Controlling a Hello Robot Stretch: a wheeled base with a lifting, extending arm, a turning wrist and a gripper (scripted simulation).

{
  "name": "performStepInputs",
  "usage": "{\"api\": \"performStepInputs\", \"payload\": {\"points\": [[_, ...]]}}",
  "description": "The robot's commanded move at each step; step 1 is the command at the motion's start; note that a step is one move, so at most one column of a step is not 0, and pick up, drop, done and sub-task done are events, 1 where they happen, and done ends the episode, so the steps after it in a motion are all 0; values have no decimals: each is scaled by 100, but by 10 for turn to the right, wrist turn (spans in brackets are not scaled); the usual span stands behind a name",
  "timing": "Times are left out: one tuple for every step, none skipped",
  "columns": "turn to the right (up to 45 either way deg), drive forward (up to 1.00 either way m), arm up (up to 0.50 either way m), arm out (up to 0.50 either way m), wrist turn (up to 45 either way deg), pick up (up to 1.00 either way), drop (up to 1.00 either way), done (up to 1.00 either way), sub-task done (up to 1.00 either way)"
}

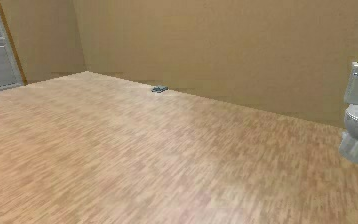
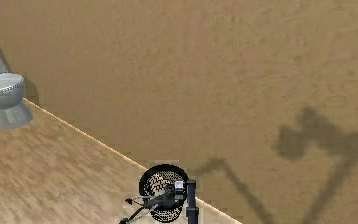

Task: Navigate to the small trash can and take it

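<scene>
The small trash can (image 2: 165, 187), a dark, round, mesh-sided bin, appears at the foot of the tan wall (image 2: 207, 70), at the arm side view's bottom edge, just left of the arm (image 2: 192, 206). The gripper (image 2: 135, 208) lies at the bin's lower left. It cannot be told whether it touches the bin, how its fingers are set, or whether it holds anything. A toilet (image 2: 5, 90) stands well apart, toward that view's left.
</scene>
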Motion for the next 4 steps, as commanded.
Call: {"api": "performStepInputs", "payload": {"points": [[0,0,0,0,450,0,0,0,0],[0,0,0,0,270,0,0,0,0],[0,0,-30,0,0,0,0,0,0],[0,0,0,0,0,100,0,0,0]]}}
